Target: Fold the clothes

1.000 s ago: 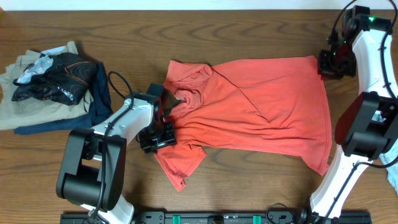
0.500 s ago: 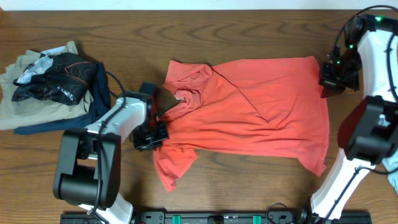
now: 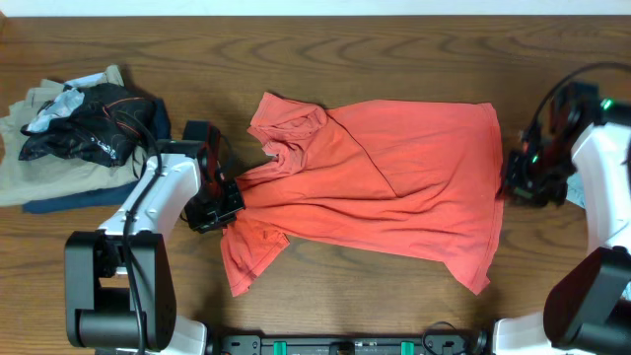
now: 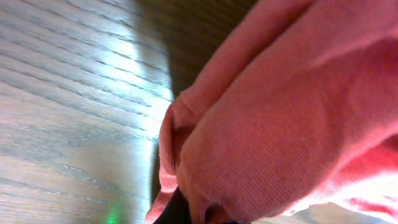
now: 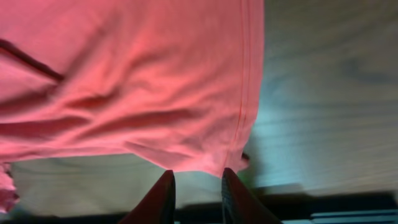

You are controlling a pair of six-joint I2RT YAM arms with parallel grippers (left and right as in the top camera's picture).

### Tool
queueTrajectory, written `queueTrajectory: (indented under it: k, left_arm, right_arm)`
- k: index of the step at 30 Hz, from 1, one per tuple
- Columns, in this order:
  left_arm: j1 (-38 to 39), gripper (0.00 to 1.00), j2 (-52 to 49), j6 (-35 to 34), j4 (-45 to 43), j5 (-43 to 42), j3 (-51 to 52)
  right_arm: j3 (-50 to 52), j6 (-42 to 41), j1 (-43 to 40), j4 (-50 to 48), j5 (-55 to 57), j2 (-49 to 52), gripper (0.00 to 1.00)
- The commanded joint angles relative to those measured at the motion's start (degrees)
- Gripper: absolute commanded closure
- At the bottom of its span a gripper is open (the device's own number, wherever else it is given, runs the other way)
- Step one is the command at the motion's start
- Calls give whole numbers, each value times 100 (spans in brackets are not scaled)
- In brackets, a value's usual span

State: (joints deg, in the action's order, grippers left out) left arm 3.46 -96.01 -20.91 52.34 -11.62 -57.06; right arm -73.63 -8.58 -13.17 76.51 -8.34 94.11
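**A:** Where do we have the T-shirt [image 3: 394, 187]?

**B:** It lies across the middle of the table [image 3: 394, 49]. The collar [image 3: 286, 148] faces the left edge, the hem [image 5: 250, 74] faces the right edge, and 1 sleeve [image 3: 251, 261] trails toward the near edge.

**A:** And our 2 grippers?

**B:** The left gripper [image 3: 229, 202] is clamped on a bunch of cloth between the collar and that sleeve. Its wrist view is full of gathered fabric pressed against a finger. The right gripper [image 5: 198, 174] sits at the hem with its jaws a little apart. We see bare table between them and nothing pinched.

**A:** How will it handle?

**B:** We judge it light, soft and limp. It should wrinkle and sag wherever we don't hold it, and it won't keep a crease unaided.

**A:** So where do we take hold?

**B:** At the edges. The stitched hem and the shoulder seams give a thicker bite than single cloth. We would pinch 2 corners at once so the span between them stays taut.
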Motion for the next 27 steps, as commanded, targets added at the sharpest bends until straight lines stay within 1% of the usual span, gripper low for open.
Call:
queueTrajectory:
  k: [1, 3, 4, 5, 7, 8, 10, 12, 14, 16, 18, 19, 22, 23, 25, 27]
  left_arm:
    - [111, 94, 24, 72, 31, 33, -92]
    - [153, 94, 24, 72, 31, 33, -87]
    - [166, 94, 24, 74, 31, 33, -83]
    - [166, 94, 24, 74, 35, 33, -81]
    - [166, 94, 24, 74, 33, 33, -70]
    - [166, 94, 24, 74, 31, 33, -59]
    - [166, 94, 22, 74, 28, 33, -39]
    - [166, 94, 22, 72, 28, 33, -37]
    - [166, 94, 22, 72, 31, 33, -37]
    - [166, 94, 22, 72, 31, 33, -33]
    - [166, 94, 22, 72, 33, 31, -22]
    - [166, 94, 22, 72, 31, 33, -17]
    - [166, 94, 22, 72, 31, 33, -17]
    - [166, 94, 22, 72, 31, 31, -17]
    - [166, 94, 22, 72, 31, 31, -17]
    - [166, 94, 22, 70, 31, 33, -17]
  right_arm:
    - [883, -459, -4, -457, -13, -85, 75]
    - [1390, -721, -37, -935, 155, -83, 73]
    - [1657, -887, -70, -1231, 282, -83, 66]
    - [1814, -970, -103, -1427, 356, -83, 64]
    - [2074, -1073, -166, -1814, 496, -83, 64]
    - [2151, -1071, -190, -1950, 522, -83, 61]
    - [2271, -1071, -227, -2208, 542, -83, 51]
    - [2319, -1088, -256, -2343, 680, -83, 48]
    - [2334, -1139, -258, -2411, 876, -81, 39]
    - [2350, -1137, -258, -2487, 1021, -81, 33]
    - [2369, -1132, -258, -2594, 1115, -76, 32]
    - [2393, -1134, -256, -2660, 1113, -76, 34]
    - [2562, -1134, -251, -2889, 1104, -74, 44]
    - [2647, -1134, -254, -3003, 1091, -74, 46]
    - [2881, -1132, -254, -3327, 1023, -72, 46]
    - [3130, -1106, -251, -3707, 807, -72, 45]
